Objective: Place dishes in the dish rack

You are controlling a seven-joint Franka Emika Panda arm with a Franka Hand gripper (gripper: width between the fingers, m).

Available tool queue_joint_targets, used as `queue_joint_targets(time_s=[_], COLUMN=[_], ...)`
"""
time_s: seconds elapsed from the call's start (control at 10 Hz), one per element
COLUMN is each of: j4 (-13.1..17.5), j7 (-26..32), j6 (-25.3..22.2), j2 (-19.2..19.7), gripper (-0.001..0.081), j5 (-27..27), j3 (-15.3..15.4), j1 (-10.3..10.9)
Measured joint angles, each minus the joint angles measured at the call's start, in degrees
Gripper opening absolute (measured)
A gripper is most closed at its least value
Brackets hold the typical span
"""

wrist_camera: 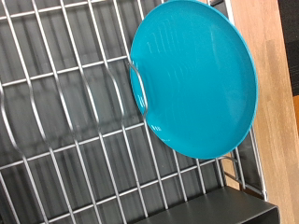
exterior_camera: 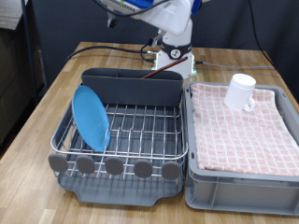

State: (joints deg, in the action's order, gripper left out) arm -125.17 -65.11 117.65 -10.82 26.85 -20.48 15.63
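Closest to the camera in the exterior view is the dish rack (exterior_camera: 117,173), a dark grey tray with round tabs (exterior_camera: 114,166) along its near edge and a silver wire grid (exterior_camera: 140,126) over the top. The light-blue plate (exterior_camera: 92,118) is already in there, standing on edge and leaning at the exterior view's left side of the grid. The wrist view looks down on that same plate (wrist_camera: 196,77) resting against the wires (wrist_camera: 65,121).

Just beside the rack, on the exterior view's right, sits a grey bin (exterior_camera: 245,177) covered with a pink checked cloth (exterior_camera: 243,126), and the white mug (exterior_camera: 240,91) is standing on the cloth toward its far end.

Behind the grid is the tall grey cutlery box (exterior_camera: 131,86), with a thin reddish handle poking out of it, probably the wooden spoon (exterior_camera: 157,75).

Farther back, the robot's white base (exterior_camera: 174,49) is on the wooden table (exterior_camera: 56,93). The gripper itself isn't in either shot, so can't tell if it's wide or narrow.
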Motion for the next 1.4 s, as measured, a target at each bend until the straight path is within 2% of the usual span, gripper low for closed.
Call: queue_joint_targets(time_s=[0.3, 1.1, 1.4], j4=[0.0, 0.8, 0.8], j7=[3.0, 16.5, 18.2], j6=[0.7, -0.7, -0.8], j2=[0.9, 1.2, 1.1], gripper=[0.0802, 0.0802, 0.0802], j5=[-0.6, -13.8, -15.6], j3=[0.2, 4.8, 6.4], j1=[0.6, 8.1, 10.3])
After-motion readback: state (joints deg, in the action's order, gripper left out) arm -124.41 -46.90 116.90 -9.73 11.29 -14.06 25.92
